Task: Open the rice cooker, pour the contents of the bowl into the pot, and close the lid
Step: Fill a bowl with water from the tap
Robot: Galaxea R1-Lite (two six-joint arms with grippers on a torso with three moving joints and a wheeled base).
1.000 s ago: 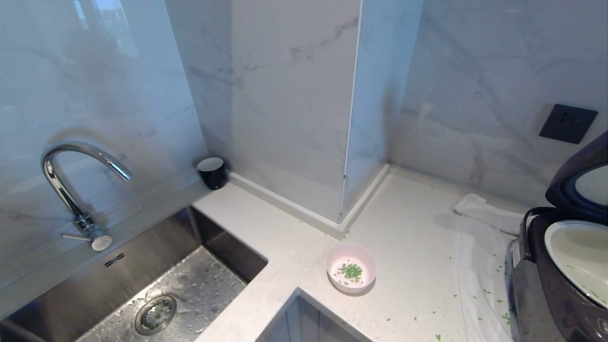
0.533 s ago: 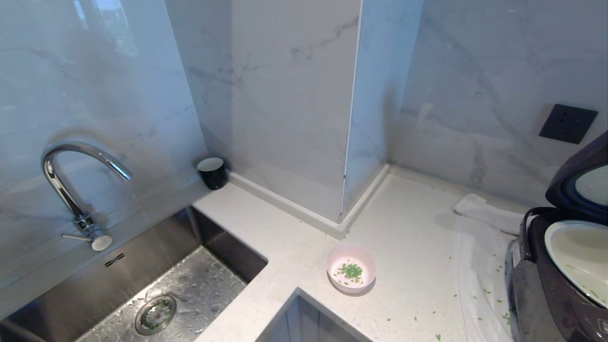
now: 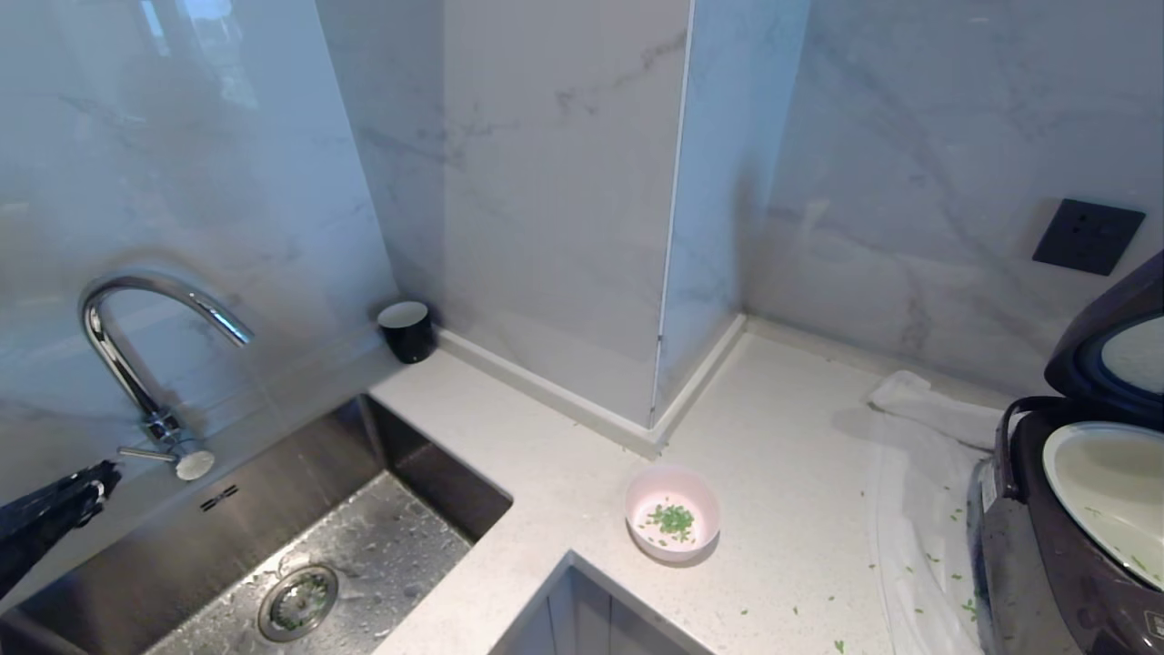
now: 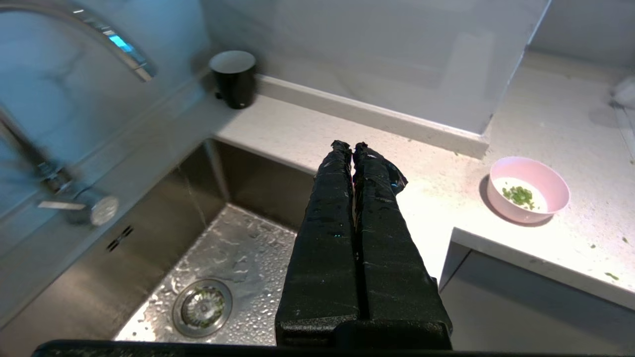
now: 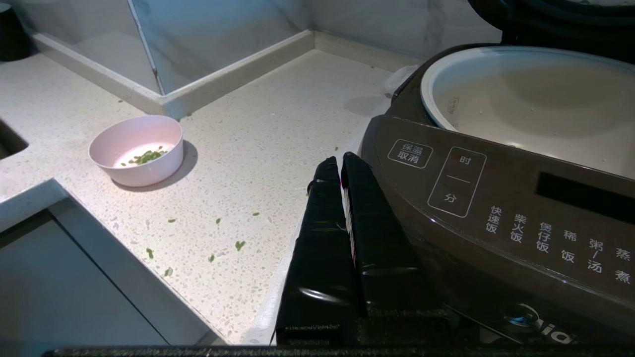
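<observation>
Now the left gripper (image 3: 95, 480) has come into the head view at its lower left edge, above the sink (image 3: 309, 537), where a second ago no arm showed; its black fingers (image 4: 369, 198) are pressed together with nothing between them. I judge this as the start of a reach for the bowl (image 3: 672, 512), since the lid (image 3: 1114, 346) already stands raised and the pot (image 3: 1105, 491) lies open. The bowl sits ahead of the left gripper and off to its right, well apart from it, on the tabletop (image 3: 782, 455) near the inner corner of the edge. The right gripper (image 5: 342, 171) is clenched too, empty, parked just beside the cooker (image 5: 496, 208) front, with the bowl ahead and to its left. The bowl is small, round, pale pink with a smooth whitish inside, and holds a thin scatter of green bits (image 3: 673, 520); more lie loose on the speckled stone tabletop. The pot is smooth and cream-white, the cooker a glossy dark brown with printed white labels. The sink is brushed steel beaded with water, under a curved chrome tap (image 3: 145, 327). A small black cup (image 3: 406, 330) stands at the marble wall.
</observation>
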